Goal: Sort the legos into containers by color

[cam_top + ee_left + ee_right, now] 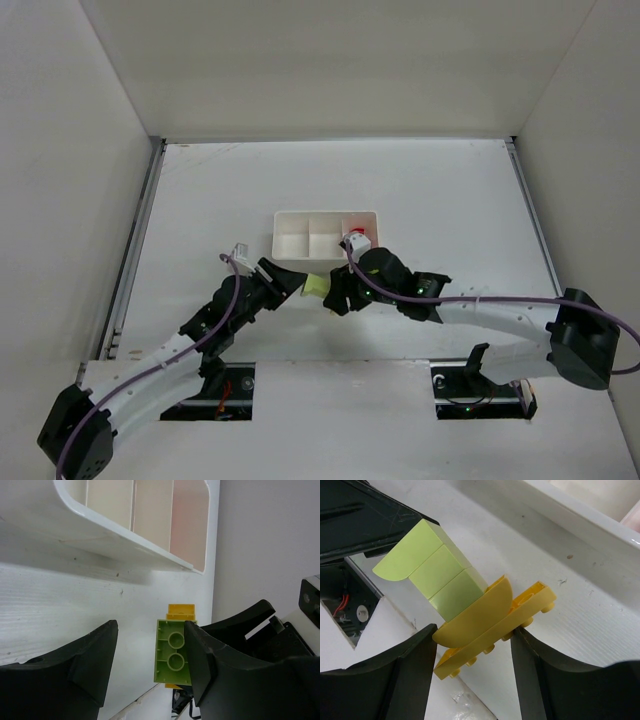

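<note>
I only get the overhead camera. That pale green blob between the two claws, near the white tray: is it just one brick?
Observer: No. From the right wrist, the green brick sits on a yellow half-round piece and a yellow plate.
Operator: Who holds it?
Observer: The right gripper; its fingers touch the yellow plate on both sides.
Operator: And the left claw?
Observer: The left gripper is open; one finger stands clear of the brick.

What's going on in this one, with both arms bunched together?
Just in front of the white tray, the right pincer grips a stack of yellow pieces with a light green brick stuck to them. The left pincer is open, one finger against that brick, apparently to pull it off for sorting.
</note>
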`<state>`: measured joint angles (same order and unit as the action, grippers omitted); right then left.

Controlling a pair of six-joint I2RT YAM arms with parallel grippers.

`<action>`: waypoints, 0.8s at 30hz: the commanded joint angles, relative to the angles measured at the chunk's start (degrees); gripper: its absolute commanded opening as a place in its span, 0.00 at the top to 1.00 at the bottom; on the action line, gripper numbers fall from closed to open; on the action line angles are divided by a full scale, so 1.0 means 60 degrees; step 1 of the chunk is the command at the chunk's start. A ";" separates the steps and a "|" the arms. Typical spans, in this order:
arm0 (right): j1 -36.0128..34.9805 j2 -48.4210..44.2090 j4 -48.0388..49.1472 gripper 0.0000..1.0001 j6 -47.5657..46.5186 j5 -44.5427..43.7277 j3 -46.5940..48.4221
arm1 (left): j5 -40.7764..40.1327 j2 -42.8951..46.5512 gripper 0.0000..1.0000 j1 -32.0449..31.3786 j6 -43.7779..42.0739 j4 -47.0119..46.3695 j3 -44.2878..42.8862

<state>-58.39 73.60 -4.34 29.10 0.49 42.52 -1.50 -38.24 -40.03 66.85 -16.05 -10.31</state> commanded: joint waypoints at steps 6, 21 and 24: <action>0.0145 -0.0050 0.0196 0.54 -0.0148 0.0226 0.0384 | 0.0513 0.1011 0.44 0.0278 -0.0082 -0.0239 -0.0099; 0.0262 -0.0197 0.0298 0.54 -0.0090 0.0431 0.0354 | 0.1056 0.0191 0.46 0.0015 -0.0419 -0.0371 -0.0480; 0.0247 -0.0124 0.0298 0.54 -0.0090 0.0489 0.0413 | 0.0997 0.0148 0.46 -0.0073 -0.0448 -0.0444 -0.0524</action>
<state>-57.32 73.65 -4.54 28.71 2.39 42.72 3.55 -37.50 -39.81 65.36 -15.62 -10.68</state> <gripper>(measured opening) 0.624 0.541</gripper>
